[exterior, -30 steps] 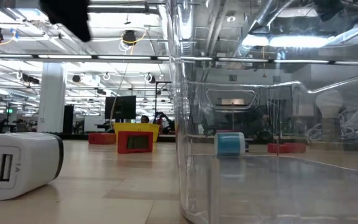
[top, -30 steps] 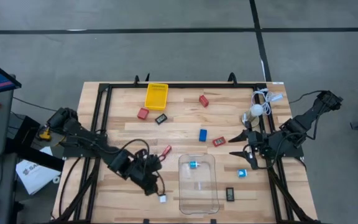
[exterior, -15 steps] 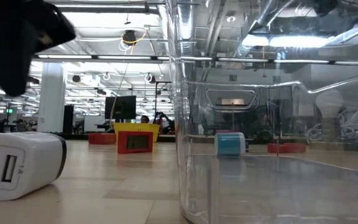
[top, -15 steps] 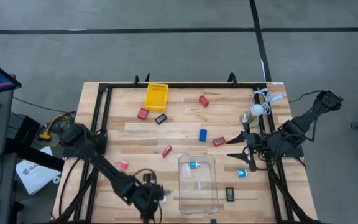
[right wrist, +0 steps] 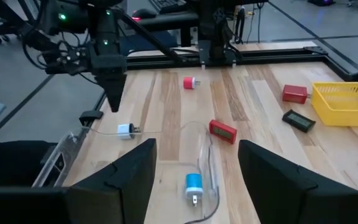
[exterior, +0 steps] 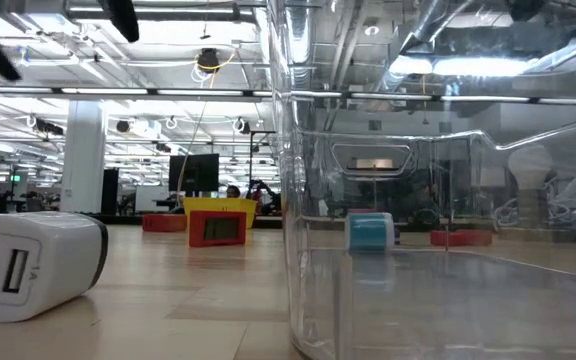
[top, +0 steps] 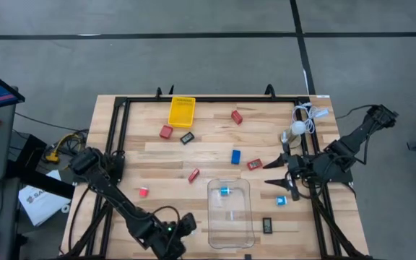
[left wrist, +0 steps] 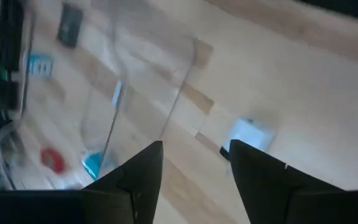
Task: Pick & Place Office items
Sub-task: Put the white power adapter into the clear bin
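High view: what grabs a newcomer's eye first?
The clear plastic bin at the table's near edge, one blue-and-white piece inside. Left of it, the left end effector hangs open above a white charger block. Red, blue and black pieces lie scattered, with a yellow tray at the far edge.

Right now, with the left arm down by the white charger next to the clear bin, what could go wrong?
1. The left hand is open over the white charger, which lies off its centre line; closing could clip or push it.
2. The clear bin stands close beside it; a swing could nudge the bin.
3. The right hand hovers open near a red block.
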`<state>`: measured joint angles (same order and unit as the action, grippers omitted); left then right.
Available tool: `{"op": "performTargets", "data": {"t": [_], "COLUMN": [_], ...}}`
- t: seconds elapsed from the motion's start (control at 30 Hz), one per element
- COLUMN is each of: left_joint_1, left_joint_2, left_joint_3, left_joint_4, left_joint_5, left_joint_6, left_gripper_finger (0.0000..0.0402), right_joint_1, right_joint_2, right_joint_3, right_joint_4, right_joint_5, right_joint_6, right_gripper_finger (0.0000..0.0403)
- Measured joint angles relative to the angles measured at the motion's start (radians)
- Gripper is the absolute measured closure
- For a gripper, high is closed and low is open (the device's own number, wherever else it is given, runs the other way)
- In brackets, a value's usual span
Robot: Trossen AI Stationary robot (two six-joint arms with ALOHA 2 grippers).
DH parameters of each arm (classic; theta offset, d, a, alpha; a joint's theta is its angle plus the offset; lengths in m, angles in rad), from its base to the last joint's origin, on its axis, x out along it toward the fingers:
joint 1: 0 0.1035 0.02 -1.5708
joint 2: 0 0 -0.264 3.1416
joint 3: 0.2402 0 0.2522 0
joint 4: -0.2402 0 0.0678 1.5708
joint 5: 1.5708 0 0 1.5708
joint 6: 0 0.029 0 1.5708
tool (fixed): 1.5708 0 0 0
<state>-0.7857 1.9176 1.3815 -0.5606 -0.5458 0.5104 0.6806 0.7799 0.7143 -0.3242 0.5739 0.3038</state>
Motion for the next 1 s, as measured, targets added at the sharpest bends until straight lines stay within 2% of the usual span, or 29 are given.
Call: {"op": "performTargets", "data": {"t": [0.13, 0.33, 0.5, 0.7, 0.83, 1.0], "left_joint_1": [0.020, 0.039, 0.041, 0.059, 0.089, 0.118], "left_joint_2": [0.002, 0.002, 0.002, 0.002, 0.002, 0.002], "left_joint_3": [0.000, 0.000, 0.001, 0.088, 0.154, 0.173], "left_joint_4": [0.013, 0.082, 0.082, -0.076, -0.163, -0.217], "left_joint_5": [-0.001, 0.069, 0.081, 0.147, 0.239, 0.358], "left_joint_6": [0.171, 0.268, 0.270, 0.210, 0.122, 0.089], "left_gripper_finger": [0.0194, 0.0172, 0.0166, 0.0166, 0.0166, 0.0167], "right_joint_1": [0.018, 0.027, 0.027, 0.026, 0.027, 0.033], "right_joint_2": [0.000, 0.000, 0.000, 0.000, 0.000, 0.000], "right_joint_3": [0.000, 0.000, 0.000, 0.000, 0.000, 0.000], "right_joint_4": [0.014, 0.018, 0.016, 0.016, 0.015, 0.015], "right_joint_5": [0.001, 0.008, 0.011, 0.011, 0.030, 0.039], "right_joint_6": [0.000, 0.002, 0.002, -0.001, -0.012, -0.025], "right_gripper_finger": [0.0181, 0.0181, 0.0181, 0.0181, 0.0181, 0.0181]}}
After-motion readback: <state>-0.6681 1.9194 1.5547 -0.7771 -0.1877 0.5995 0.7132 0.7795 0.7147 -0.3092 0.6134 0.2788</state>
